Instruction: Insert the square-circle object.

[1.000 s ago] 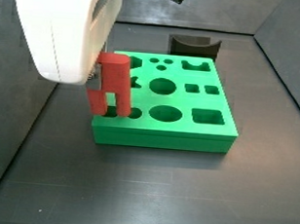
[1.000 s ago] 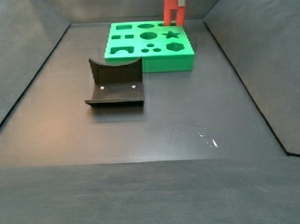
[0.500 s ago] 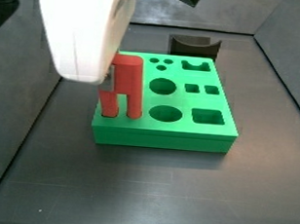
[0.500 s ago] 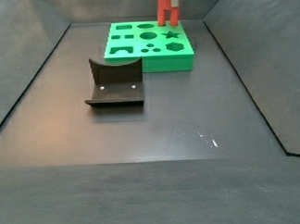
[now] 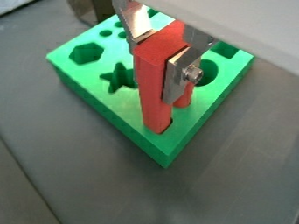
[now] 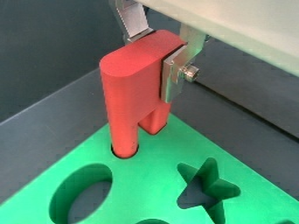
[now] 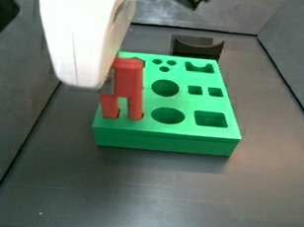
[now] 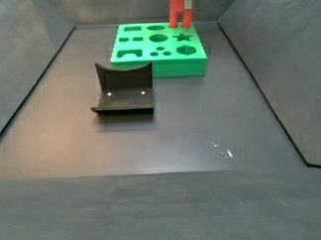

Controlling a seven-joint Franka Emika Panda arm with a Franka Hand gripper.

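Note:
My gripper (image 5: 163, 52) is shut on the square-circle object (image 5: 158, 83), a red piece with two legs, one square and one round. Silver fingers (image 6: 177, 74) clamp its top. It stands upright over a corner of the green board (image 6: 140, 188). In a wrist view (image 6: 128, 96) the tip of one leg sits at the mouth of a hole in the board; the depth is unclear. In a side view the piece (image 7: 124, 84) is over the board's (image 7: 166, 136) near left part, under the white gripper body (image 7: 82, 31). It also shows in a side view (image 8: 180, 7) at the board's far side.
The dark fixture (image 8: 123, 89) stands on the grey floor apart from the board (image 8: 161, 62); it also shows beyond the board in a side view (image 7: 193, 44). The board has star, hexagon, round and square holes. Dark walls ring the floor.
The gripper has carried the red piece a little sideways over the board and turned it slightly. In the last half second it has barely moved.

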